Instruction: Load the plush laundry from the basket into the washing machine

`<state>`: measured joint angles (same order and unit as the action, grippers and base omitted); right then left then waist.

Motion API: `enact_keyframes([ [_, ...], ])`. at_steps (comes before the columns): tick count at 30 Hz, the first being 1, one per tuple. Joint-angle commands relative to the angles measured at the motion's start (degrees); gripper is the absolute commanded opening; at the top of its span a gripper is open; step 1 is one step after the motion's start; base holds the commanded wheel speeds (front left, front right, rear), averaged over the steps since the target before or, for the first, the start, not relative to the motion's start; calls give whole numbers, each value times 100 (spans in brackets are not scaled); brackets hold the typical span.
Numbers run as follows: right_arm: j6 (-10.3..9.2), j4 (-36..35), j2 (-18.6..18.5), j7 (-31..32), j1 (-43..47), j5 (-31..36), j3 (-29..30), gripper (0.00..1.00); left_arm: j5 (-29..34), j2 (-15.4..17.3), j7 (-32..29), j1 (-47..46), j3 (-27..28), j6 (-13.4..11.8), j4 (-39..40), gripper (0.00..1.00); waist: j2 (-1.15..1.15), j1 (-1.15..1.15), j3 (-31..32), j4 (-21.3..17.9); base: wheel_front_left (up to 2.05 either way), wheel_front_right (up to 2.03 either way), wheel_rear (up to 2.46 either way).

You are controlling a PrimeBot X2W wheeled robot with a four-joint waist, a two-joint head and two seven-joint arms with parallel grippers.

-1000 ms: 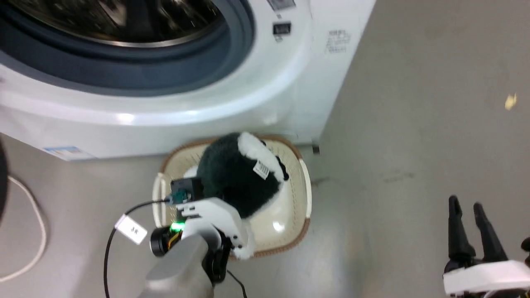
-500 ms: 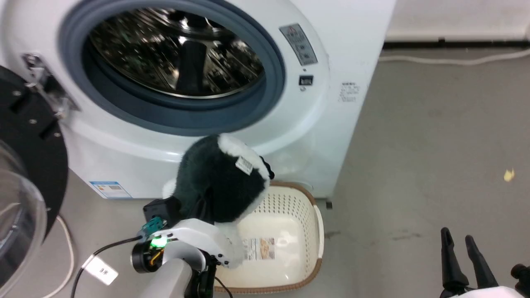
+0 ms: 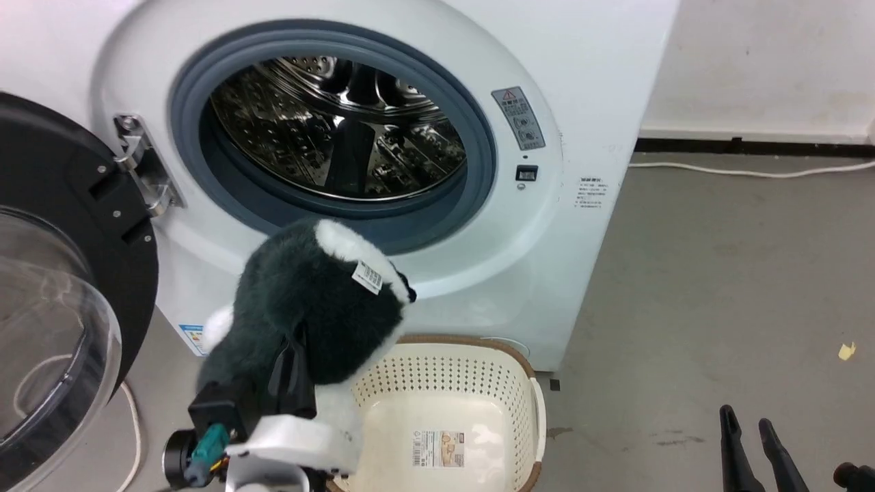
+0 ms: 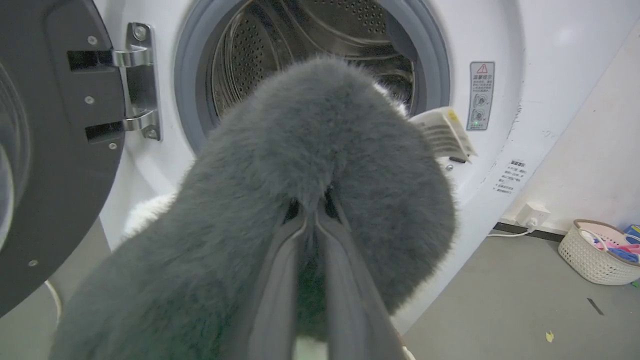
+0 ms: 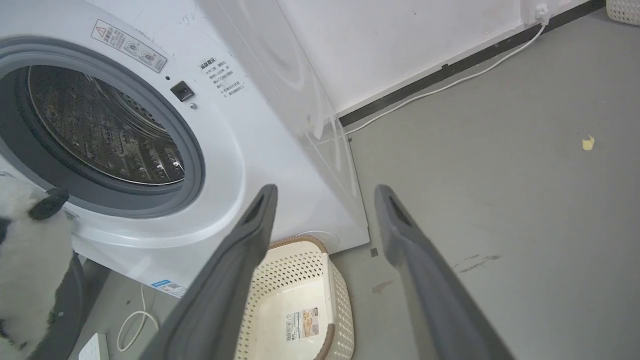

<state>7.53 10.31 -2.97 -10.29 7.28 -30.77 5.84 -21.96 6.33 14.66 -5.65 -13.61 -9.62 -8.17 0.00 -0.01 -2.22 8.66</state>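
Plush laundry (image 3: 314, 307): we hold it in the air, above the left rim of the basket (image 3: 540, 417) and just below the grey door ring (image 3: 478, 157).
Left end effector (image 4: 312, 212): fingers pinched narrow into the dark fur, carrying the whole lump.
Right end effector (image 5: 326, 192): fingers spread wide with nothing between them, well apart to the right.
Key relation: the drum (image 3: 342, 137) of the washing machine (image 3: 581, 82) lies ahead of and above our left end effector. The lump's long axis runs from the fingers up toward that opening.
Nearer arm: the left. We judge the next move is a lift and a push forward over the ring.
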Motion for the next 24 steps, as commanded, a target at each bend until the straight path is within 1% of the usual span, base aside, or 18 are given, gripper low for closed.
enact_keyframes([
  [1, -4, -9, 9, -43, 75, -16, -12, 100, 92, -3, 33, 50, 40, 21, 100, 0, 0, 1, 12, 12, 0, 0, 0],
  [6, -4, -106, 9, -69, 154, 46, -38, 100, 440, -28, 33, 212, 165, 211, 341, 0, 0, 1, 51, 34, 0, 0, 0],
  [11, -4, -225, 9, -47, 187, 28, -62, 100, 596, 34, 33, 46, 136, 498, 80, 0, 0, 1, -15, 25, 0, 0, 0],
  [16, -4, -348, 9, 12, 148, 42, -16, 100, 637, 130, 33, -433, 125, 690, -373, 0, 0, 1, -174, -24, 0, 0, 0],
  [24, -4, -585, 9, 127, 23, 79, 127, 100, 685, 304, -93, -1522, 140, 837, -972, 0, 0, 1, -645, -150, 0, 0, 0],
])
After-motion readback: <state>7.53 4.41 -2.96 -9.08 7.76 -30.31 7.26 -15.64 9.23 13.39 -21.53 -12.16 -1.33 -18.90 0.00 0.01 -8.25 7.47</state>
